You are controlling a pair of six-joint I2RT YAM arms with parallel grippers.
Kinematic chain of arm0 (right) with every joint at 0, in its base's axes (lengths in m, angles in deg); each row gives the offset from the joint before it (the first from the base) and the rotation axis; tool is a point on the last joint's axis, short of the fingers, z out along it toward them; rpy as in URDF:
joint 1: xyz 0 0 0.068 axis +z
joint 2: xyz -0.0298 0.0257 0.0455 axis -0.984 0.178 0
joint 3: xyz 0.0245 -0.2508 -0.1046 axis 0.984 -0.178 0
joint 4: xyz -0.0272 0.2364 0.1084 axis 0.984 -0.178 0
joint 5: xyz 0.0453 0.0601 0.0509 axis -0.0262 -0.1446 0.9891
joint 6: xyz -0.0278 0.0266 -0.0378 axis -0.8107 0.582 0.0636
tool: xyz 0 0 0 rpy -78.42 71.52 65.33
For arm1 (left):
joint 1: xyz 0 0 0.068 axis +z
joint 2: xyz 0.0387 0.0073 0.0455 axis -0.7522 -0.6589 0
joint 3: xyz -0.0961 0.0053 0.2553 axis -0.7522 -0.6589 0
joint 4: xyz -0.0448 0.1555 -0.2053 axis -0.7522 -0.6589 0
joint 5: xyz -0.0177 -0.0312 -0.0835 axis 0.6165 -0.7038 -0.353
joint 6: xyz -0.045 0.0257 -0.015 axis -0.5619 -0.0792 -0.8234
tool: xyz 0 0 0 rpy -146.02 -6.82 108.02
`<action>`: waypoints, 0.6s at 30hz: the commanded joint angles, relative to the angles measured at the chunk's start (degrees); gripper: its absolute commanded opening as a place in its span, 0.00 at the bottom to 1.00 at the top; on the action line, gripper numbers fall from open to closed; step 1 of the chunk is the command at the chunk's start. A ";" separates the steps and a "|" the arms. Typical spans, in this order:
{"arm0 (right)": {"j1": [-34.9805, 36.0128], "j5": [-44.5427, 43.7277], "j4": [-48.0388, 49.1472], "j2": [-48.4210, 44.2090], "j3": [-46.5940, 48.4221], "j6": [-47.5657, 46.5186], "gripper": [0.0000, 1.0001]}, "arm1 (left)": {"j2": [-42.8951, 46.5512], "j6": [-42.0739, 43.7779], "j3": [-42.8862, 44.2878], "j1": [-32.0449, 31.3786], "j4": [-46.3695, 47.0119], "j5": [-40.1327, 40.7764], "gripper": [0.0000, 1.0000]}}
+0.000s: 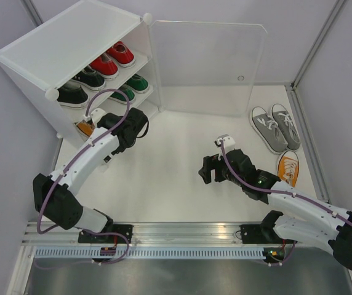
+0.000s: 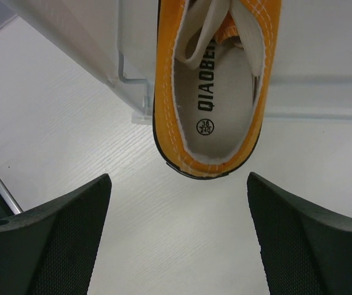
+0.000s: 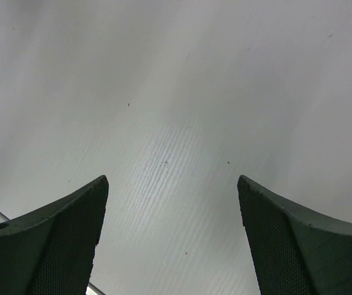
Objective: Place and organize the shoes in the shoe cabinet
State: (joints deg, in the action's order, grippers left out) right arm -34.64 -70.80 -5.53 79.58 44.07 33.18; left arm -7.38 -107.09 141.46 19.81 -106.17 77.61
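Top external view: the shoe cabinet (image 1: 71, 37) stands at ten o'clock on the worktop (image 1: 164, 178), door open. Red shoes (image 1: 113, 59) and black shoes (image 1: 80, 85) fill its top tier, green shoes (image 1: 130, 87) the middle. An orange shoe (image 2: 210, 92) lies at the bottom tier, heel outward. The left end effector (image 2: 177, 184) hangs spread just short of it. The right end effector (image 3: 173, 178), spread and empty, hovers mid-worktop. Grey shoes (image 1: 276, 126) and another orange shoe (image 1: 288, 167) lie at three o'clock.

Canvas, frosted plastic, matt white desk (image 2: 164, 239).
The orange shoe (image 2: 207, 92) is woven cloth with white stitching; the cabinet (image 1: 65, 43) milky plastic, its door (image 1: 207, 61) clear and glossy; the desk finely ribbed; the left gripper (image 2: 177, 184) pads (image 2: 71, 246) black and mesh-textured.
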 commanded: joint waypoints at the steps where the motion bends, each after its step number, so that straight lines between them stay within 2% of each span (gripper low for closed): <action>1: -0.19 1.27 2.62 -0.77 0.97 -0.44 0.89 | -1.24 -4.37 0.44 1.90 -0.38 3.92 0.92; 11: -0.19 1.54 3.24 -1.65 0.45 -0.35 0.89 | -7.21 -4.98 2.46 3.92 0.06 4.97 0.85; 16: -0.19 1.71 3.24 -1.82 0.01 -0.26 0.89 | -8.36 -5.51 2.73 5.33 0.24 5.50 0.75; 18: -0.19 1.62 3.33 -1.91 0.01 -0.26 0.89 | -8.71 -5.43 2.90 5.77 0.15 5.76 0.67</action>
State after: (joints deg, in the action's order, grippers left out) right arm -34.64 -70.10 -4.43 78.57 44.03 33.18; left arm -15.59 -110.15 142.35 24.36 -105.23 79.46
